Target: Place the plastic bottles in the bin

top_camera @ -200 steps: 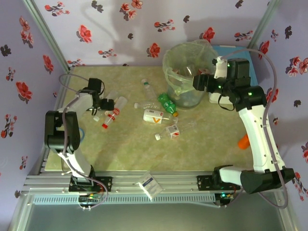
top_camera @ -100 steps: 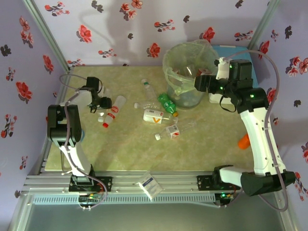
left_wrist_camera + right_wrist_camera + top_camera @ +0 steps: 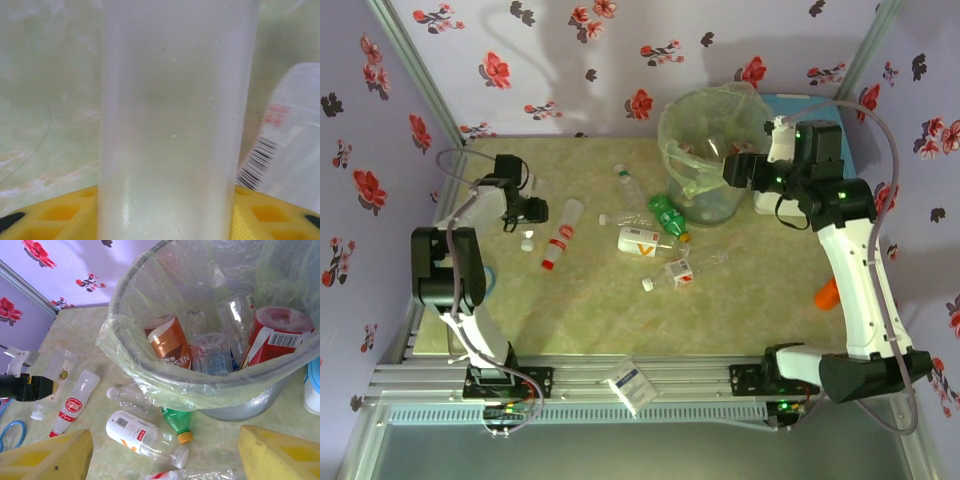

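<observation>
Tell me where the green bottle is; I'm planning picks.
Top view: the green bottle lies right of centre at the bin's foot, beside the orange-labelled bottle.

This is a robotics lab test cell. Two arms, left (image 3: 448,272) and right (image 3: 860,270), are bolted to an aluminium rail (image 3: 660,378) at the near edge of a marble-patterned tabletop (image 3: 580,310). Metal posts (image 3: 420,75) frame purple flower-print cloth walls (image 3: 570,60) on the left, right and far sides. Loose cables (image 3: 897,150) trail, and plastic bottles (image 3: 638,240) lie strewn by a bin (image 3: 720,205).
</observation>
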